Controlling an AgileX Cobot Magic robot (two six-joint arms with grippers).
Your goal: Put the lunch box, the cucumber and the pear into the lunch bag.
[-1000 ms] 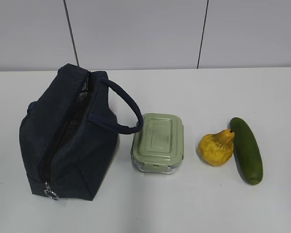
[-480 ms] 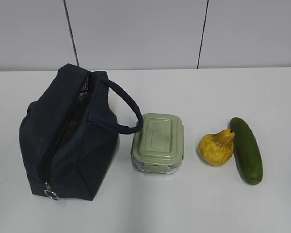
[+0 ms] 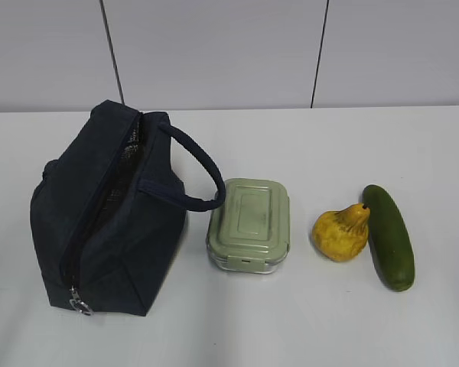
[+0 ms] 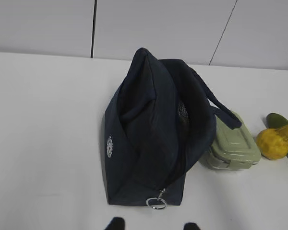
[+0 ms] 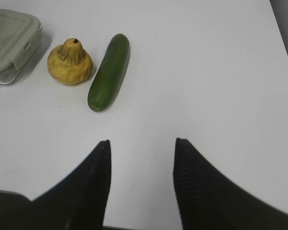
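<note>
The dark navy lunch bag (image 3: 107, 210) stands at the left with its top zipper open, its metal ring pull (image 4: 156, 203) at the near end. The lunch box (image 3: 249, 224) with a sage-green lid sits right of it, under a loop handle. The yellow pear (image 3: 341, 232) leans against the dark green cucumber (image 3: 390, 235) at the right. My left gripper (image 4: 153, 225) is open and empty just in front of the bag's near end; only its tips show. My right gripper (image 5: 141, 143) is open and empty over bare table, nearer than the cucumber (image 5: 109, 72) and pear (image 5: 70, 62).
The white table (image 3: 306, 153) meets a pale panelled wall at the back. In the right wrist view the table's right edge (image 5: 283, 33) shows at the top right corner. Neither gripper shows in the exterior view.
</note>
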